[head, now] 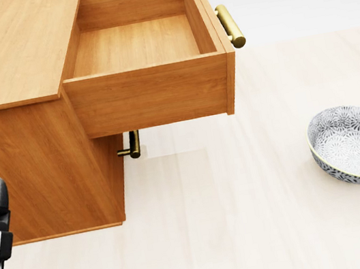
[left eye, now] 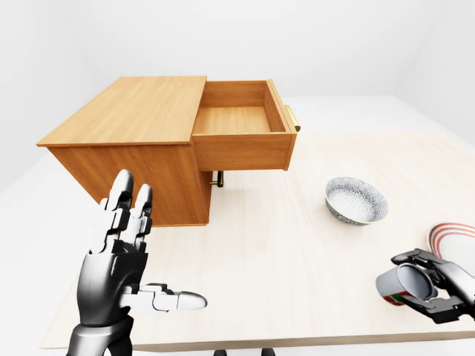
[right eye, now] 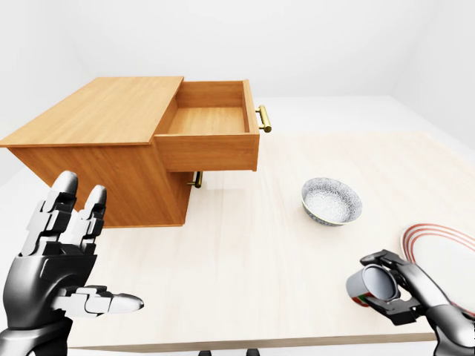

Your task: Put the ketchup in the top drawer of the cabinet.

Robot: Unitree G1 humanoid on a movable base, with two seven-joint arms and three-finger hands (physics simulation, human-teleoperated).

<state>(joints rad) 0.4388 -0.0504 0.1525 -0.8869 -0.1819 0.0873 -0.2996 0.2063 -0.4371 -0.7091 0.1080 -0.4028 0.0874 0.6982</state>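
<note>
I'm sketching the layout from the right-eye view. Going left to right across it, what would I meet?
Left hand → cabinet → open top drawer → patterned bowl → right hand holding the ketchup → red-striped plate.
</note>
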